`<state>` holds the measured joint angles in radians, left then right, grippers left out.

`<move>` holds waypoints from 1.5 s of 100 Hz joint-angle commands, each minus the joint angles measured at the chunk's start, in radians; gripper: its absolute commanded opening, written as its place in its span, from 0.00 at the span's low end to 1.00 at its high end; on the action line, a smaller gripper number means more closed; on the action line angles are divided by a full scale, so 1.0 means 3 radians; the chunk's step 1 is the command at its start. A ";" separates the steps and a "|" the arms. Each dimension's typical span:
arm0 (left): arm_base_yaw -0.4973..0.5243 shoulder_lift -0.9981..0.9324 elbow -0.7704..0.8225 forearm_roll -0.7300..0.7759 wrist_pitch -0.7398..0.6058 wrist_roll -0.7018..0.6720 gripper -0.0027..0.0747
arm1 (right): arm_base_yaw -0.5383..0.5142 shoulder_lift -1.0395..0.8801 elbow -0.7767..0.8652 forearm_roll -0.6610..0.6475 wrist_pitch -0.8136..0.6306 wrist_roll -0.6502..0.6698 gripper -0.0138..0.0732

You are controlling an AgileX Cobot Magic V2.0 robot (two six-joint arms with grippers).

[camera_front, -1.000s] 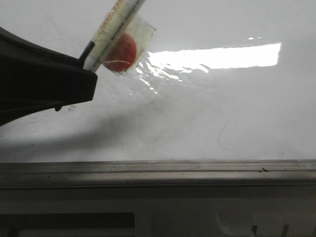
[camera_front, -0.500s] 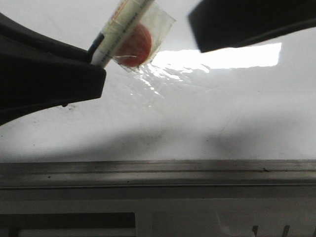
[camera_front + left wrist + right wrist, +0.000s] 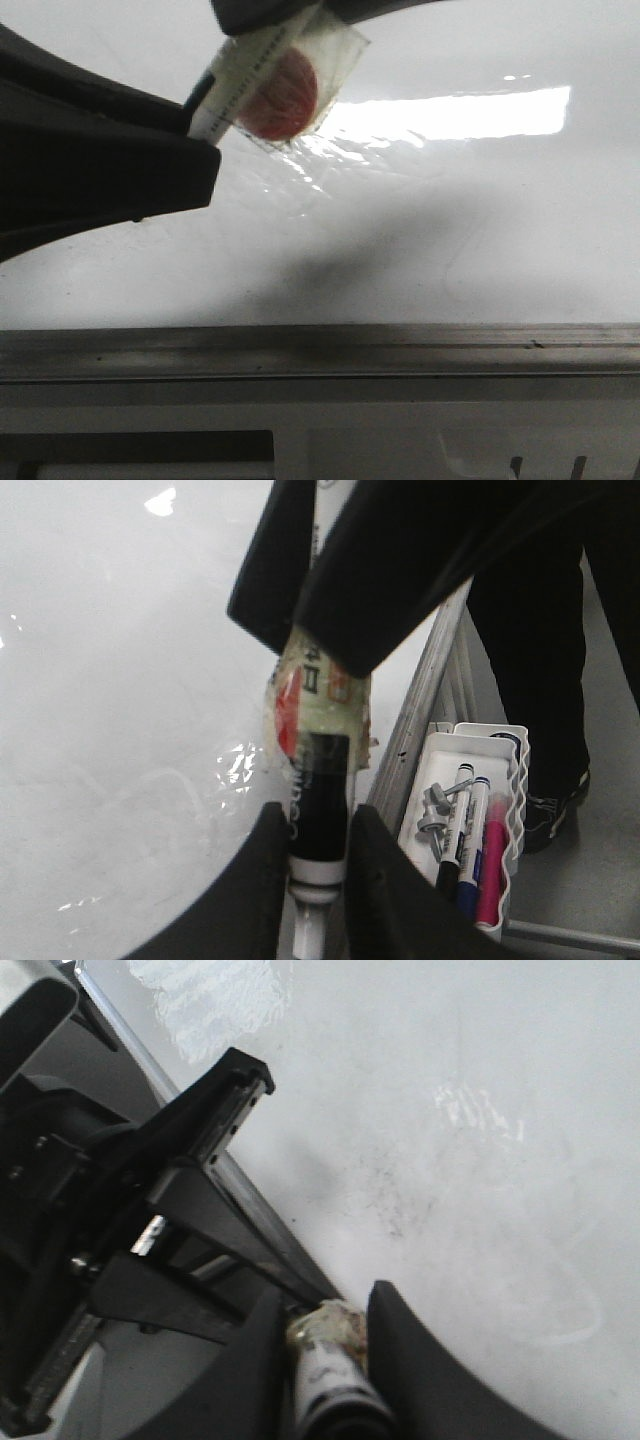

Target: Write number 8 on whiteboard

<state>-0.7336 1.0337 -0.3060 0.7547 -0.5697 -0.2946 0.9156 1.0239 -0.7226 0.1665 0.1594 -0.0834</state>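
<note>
The whiteboard is glossy white with a glare patch and a grey metal edge rail. It also shows in the left wrist view and the right wrist view. No number 8 shows on it, only faint grey smudges. My left gripper is shut on the marker pen at its black section. The pen carries yellowed tape and a red disc. My right gripper has its fingers against both sides of the pen's taped far end.
A white tray beside the board's rail holds several markers and a metal clip. A person's dark legs stand behind it. My left arm's black body fills one side of the right wrist view.
My right gripper came in from the upper right and moved left onto the pen's upper end. My left gripper and the pen shifted slightly right.
</note>
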 commanded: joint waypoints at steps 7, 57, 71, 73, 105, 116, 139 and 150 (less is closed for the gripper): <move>-0.0023 -0.0047 -0.0107 -0.0093 -0.0295 -0.0027 0.12 | 0.0009 -0.0034 -0.0125 0.0011 -0.0216 -0.0008 0.08; -0.0023 -0.0701 -0.0064 -0.0258 0.0473 -0.0944 0.50 | -0.0026 -0.0034 -0.0138 0.0021 -0.0137 0.0084 0.09; -0.0023 -0.1124 -0.0064 -0.0767 0.0856 -0.0938 0.50 | -0.0288 -0.0034 -0.0297 0.0020 0.0027 0.0250 0.09; -0.0017 -0.1153 -0.0064 -0.0783 0.0935 -0.0938 0.50 | -0.0328 -0.0034 -0.0322 0.0020 0.0063 0.0250 0.09; -0.0017 -0.1238 -0.0064 -0.0807 0.1059 -0.0914 0.49 | -0.0973 0.0094 -0.0928 -0.0191 0.0298 0.0244 0.09; -0.0017 -0.1238 -0.0064 -0.0807 0.1003 -0.0914 0.49 | -0.1111 0.0301 -0.1078 -0.0205 0.0407 0.0244 0.09; -0.0017 -0.1238 -0.0064 -0.0828 0.0995 -0.0914 0.49 | -0.1120 0.0664 -0.1171 -0.0234 0.0755 0.0138 0.09; -0.0017 -0.1238 -0.0064 -0.0828 0.0993 -0.0914 0.49 | -0.1136 0.0566 -0.1165 -0.0493 0.0909 0.0138 0.09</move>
<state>-0.7336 0.6603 -0.2975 0.5246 -0.1964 -0.5624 0.5928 1.2156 -1.0533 0.1370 0.4031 -0.0076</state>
